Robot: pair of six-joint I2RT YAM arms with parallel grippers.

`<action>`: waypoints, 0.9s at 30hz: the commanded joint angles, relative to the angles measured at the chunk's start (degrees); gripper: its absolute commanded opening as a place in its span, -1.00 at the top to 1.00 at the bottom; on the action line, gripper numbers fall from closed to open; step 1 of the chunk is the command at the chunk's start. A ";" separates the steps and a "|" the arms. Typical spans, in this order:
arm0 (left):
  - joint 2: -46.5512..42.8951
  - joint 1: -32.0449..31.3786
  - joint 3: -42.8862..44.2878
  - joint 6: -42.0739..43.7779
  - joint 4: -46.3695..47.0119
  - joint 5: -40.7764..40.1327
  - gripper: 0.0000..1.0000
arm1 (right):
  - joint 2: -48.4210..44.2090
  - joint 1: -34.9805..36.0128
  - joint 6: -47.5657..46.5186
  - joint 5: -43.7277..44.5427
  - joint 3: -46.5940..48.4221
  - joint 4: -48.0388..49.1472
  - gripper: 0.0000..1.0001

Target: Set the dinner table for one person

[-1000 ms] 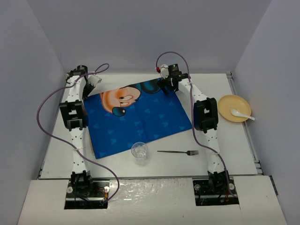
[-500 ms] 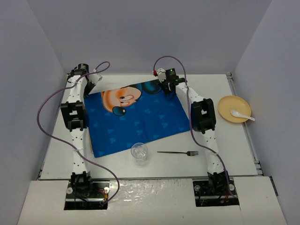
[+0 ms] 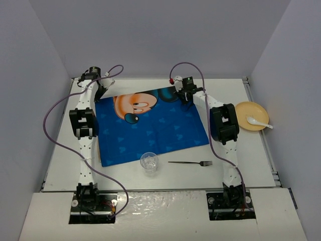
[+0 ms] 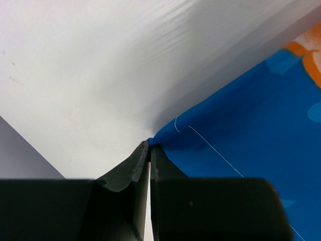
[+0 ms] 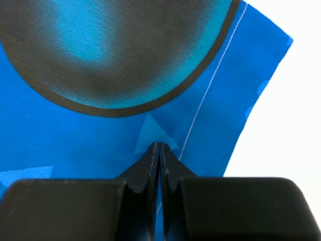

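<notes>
A blue cartoon-mouse placemat (image 3: 150, 130) lies spread on the white dinner table (image 3: 251, 155). My left gripper (image 3: 100, 95) is at the mat's far left corner. In the left wrist view this gripper (image 4: 149, 145) is shut on the tip of that blue corner (image 4: 241, 140), which is lifted slightly off the table (image 4: 100, 75). My right gripper (image 3: 184, 96) is at the mat's far right corner. Seen from the right wrist, it (image 5: 159, 145) is shut on the blue cloth (image 5: 75, 135) just inside the stitched hem, and cloth shows between its jaws.
A clear glass (image 3: 149, 163) stands at the mat's near edge, with a dark fork (image 3: 190, 163) lying to its right. A yellow plate (image 3: 250, 115) holding a white spoon (image 3: 258, 122) sits at the table's right edge. Grey walls enclose three sides.
The right gripper has closed on the mat's far right corner. Both arms have shifted right and the placemat has slid right with them, now lying flatter and squarer.
</notes>
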 commanded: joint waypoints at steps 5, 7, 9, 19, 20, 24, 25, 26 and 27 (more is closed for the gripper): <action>0.70 -2.16 5.81 2.00 2.10 -3.58 1.00 | -2.14 -3.51 4.00 8.46 -12.04 -12.45 1.00; 1.47 -2.37 6.98 2.16 2.68 -4.28 1.00 | -2.93 -3.86 5.24 8.22 -14.30 -12.43 1.00; 1.76 -2.37 7.24 1.74 3.96 -4.88 1.00 | -3.90 -4.50 5.89 6.88 -15.91 -12.39 1.00; -6.36 -4.20 -1.85 -4.75 23.27 -14.94 -0.94 | -2.48 -5.17 4.32 3.86 -9.03 -12.55 0.53; -7.71 -4.13 -2.40 -5.36 24.29 -15.75 -0.94 | -2.44 -5.13 4.28 3.90 -7.87 -12.77 0.36; -11.87 -4.04 -2.26 -7.26 23.54 -16.32 -0.94 | -3.12 -5.15 4.09 4.75 -3.80 -13.31 -0.13; -12.95 -4.04 -2.34 -7.81 22.76 -16.17 -0.94 | -3.60 -5.12 4.12 4.79 -3.09 -13.31 -0.14; -14.02 -4.04 -2.45 -8.28 21.92 -15.85 -0.94 | -4.11 -5.09 4.13 4.88 -2.47 -13.29 -0.14; -15.16 -4.06 -2.97 -8.51 20.89 -14.82 -0.94 | -4.75 -5.08 4.01 5.12 -2.08 -13.24 -0.18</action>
